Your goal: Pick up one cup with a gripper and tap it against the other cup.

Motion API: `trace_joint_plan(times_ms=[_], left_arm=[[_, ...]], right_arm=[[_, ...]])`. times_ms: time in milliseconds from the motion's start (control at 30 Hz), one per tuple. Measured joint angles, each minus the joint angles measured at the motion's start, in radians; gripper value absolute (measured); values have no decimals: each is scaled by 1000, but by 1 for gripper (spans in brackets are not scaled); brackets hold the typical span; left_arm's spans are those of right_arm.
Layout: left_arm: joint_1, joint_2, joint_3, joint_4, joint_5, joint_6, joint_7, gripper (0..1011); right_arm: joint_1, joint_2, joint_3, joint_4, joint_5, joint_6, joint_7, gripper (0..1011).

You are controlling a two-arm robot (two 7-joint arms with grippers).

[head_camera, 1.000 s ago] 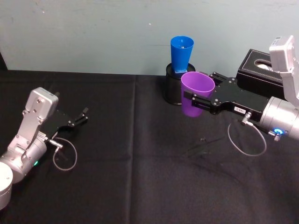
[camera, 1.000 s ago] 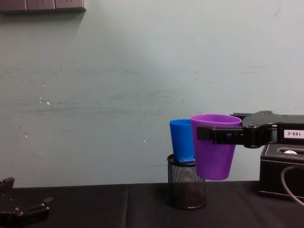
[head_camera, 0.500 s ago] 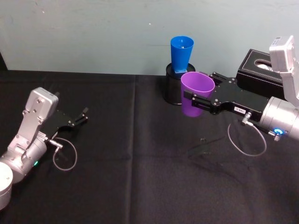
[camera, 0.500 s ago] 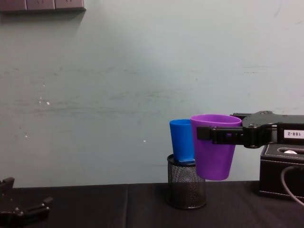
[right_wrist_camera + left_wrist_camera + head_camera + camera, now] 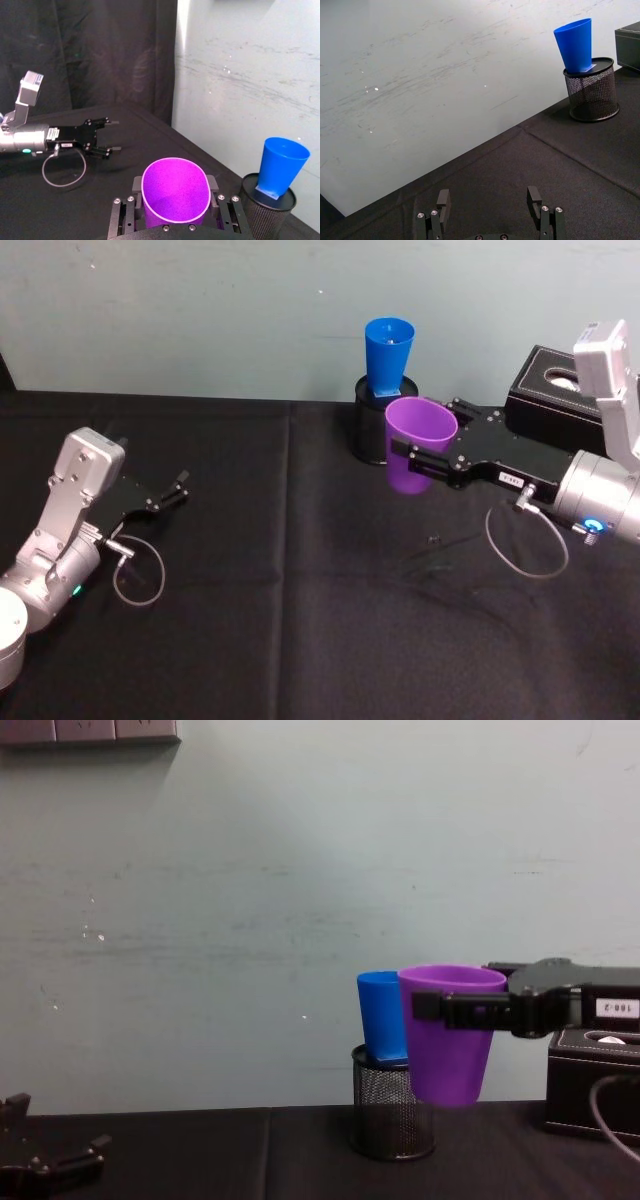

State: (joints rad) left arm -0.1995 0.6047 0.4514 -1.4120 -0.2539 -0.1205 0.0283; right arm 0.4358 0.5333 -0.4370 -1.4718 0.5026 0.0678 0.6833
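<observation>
Holding the purple cup (image 5: 418,443) upright off the counter (image 5: 300,620), the right tool (image 5: 425,452) is gripping its wall; the blue cup (image 5: 387,357), standing on the upturned mesh holder (image 5: 366,430), is lying just beyond and slightly robot-left; left tool (image 5: 165,495) is resting wide, well apart

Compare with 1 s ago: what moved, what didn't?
The right gripper, shut on the purple tapered plastic cup, shifted slightly toward the robot's left, cup held clear of the table. Unchanged: the blue tapered plastic cup stands on the upturned black wire-mesh pen holder; the left gripper rests parked, open.
</observation>
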Motion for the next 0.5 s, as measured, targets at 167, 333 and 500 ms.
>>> trace_joint_plan(times_ms=[167,333,500], left_arm=[[0,0,0,0,0,0,0,1005],[0,0,0,0,0,0,0,1005],[0,0,0,0,0,0,0,1005]], right_arm=[[-8,0,-17,25,1,-26,-1,735],[-22,-2,-33,63,-1,-62,-9,735],[-36,-10,-43,119,-14,-109,-17,735]])
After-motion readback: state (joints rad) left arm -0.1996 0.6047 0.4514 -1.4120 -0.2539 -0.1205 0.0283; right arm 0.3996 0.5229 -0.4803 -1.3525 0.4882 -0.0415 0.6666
